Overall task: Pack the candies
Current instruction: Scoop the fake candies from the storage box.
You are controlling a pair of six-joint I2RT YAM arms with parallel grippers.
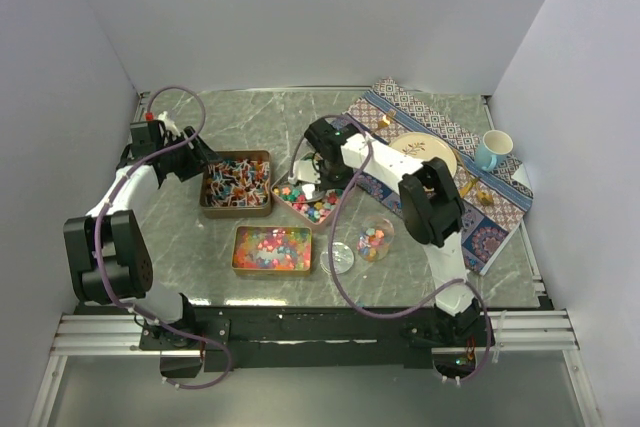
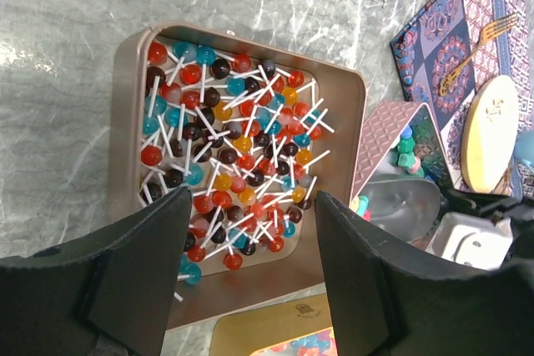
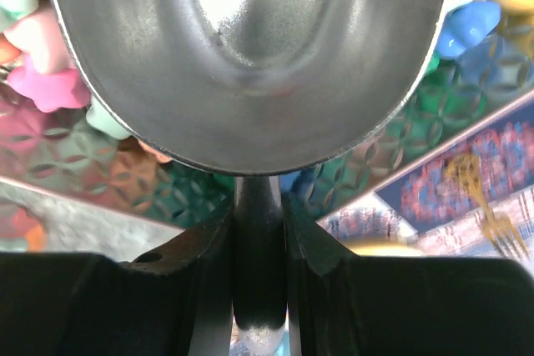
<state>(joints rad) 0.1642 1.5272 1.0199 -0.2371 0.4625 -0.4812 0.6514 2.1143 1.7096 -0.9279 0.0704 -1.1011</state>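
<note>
The candies lie in three copper tins. Unwrapped stick sweets [image 1: 236,181] fill the left tin [image 2: 125,122], chunky pastel pieces [image 1: 312,203] the middle one, and tiny glossy beads [image 1: 271,246] the near one. My left gripper [image 2: 254,264] hangs open above the far left corner of the stick sweets [image 2: 238,139], with nothing between its fingers. My right gripper [image 3: 260,239] is shut on the handle of a metal scoop [image 3: 250,56]. The scoop's empty bowl sits low over the chunky pieces [image 3: 46,81]. In the top view the right gripper [image 1: 318,162] is at that tin's far end.
A clear round jar [image 1: 376,239] holding a few candies stands near the front, its lid [image 1: 338,259] beside it. A patterned mat [image 1: 500,209] at the right carries a plate [image 1: 428,151], a blue cup [image 1: 493,150] and a gold fork [image 2: 471,47].
</note>
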